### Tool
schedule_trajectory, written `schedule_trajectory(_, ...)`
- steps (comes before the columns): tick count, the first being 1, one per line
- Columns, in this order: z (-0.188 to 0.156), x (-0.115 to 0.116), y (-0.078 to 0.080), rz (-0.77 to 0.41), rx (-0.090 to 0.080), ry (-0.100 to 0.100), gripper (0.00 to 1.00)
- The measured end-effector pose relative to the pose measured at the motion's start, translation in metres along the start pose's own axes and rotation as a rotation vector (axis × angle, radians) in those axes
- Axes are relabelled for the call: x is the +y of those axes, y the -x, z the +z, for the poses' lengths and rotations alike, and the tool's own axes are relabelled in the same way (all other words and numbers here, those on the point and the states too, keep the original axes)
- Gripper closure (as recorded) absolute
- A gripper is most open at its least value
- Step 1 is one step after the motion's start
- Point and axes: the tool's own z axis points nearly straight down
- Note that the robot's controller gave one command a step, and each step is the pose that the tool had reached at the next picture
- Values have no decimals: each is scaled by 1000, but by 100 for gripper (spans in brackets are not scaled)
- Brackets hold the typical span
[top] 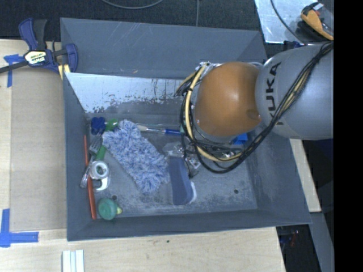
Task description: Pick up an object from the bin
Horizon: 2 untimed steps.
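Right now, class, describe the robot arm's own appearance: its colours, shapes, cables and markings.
The arm is a thick, rounded silver-grey tube with dark KUKA lettering near the wrist. A smooth orange-brown dome cover caps the wrist. Black and yellow cables loop around the dome and hang below it.

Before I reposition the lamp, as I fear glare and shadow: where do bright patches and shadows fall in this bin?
Camera view: the bin's back wall takes the brightest light, a pale band; the orange cover has a soft sheen, no hard glare; the arm shades the floor around the hand and the grey-blue flat piece; the blue fluffy cloth is evenly lit.
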Motion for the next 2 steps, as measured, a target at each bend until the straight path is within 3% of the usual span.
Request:
schedule_trajectory(1,0,0,0,1,0,0,100)
schedule_trajectory(2,22,18,-25,-130,-1,0,100)
